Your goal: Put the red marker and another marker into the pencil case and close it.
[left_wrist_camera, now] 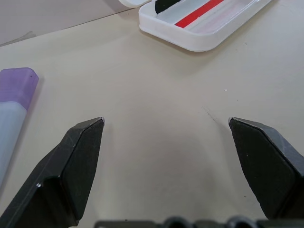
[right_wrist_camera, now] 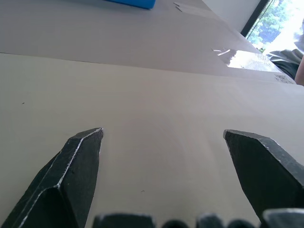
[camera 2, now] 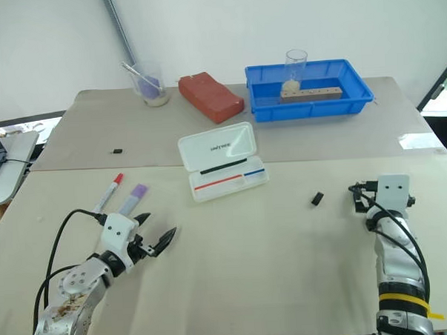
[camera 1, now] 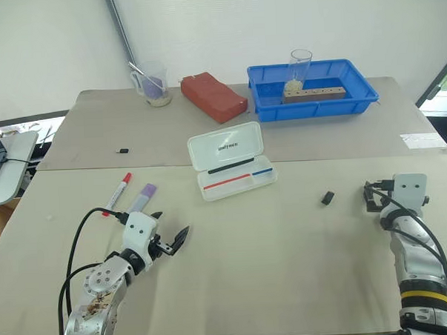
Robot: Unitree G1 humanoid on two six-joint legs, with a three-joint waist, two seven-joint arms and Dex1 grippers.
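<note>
**Both markers out on the table, case lying open, nothing picked up yet**

The big beige table (camera 1: 287, 268) is seen across most of the frame. At upper right, a blue plastic tray (camera 1: 357, 95) is found with a clear glass and a wooden block with holes inside it. Left of that, a red brick-shaped block (camera 1: 213, 96) is seen, then a clear measuring cup (camera 1: 153, 83) with something purple stuck in it.

The pencil case, a flat translucent white plastic box with rounded corners (camera 1: 234, 167), is parked at centre frame with its lid flipped back. Two thin sticks, one black and one red-and-blue, are already lying in its base. No marker is in there yet.

The part that matters: the red marker, a slim white barrel with a red cap (camera 1: 117, 193), and the stubby pale purple marker (camera 1: 141, 198) are laid side by side at left of centre, just above the left gripper (camera 1: 169, 229) in the picture. Both long axes are tilted up and to the right. The left gripper's jaws are spread wide with nothing held, aimed right toward the case. The right gripper (camera 1: 373, 193), at far right, is also gaping and empty, well apart from everything, so the left arm is judged much the nearer one for the markers.

A small black bit (camera 1: 327, 198) is seen right of the case.
</note>
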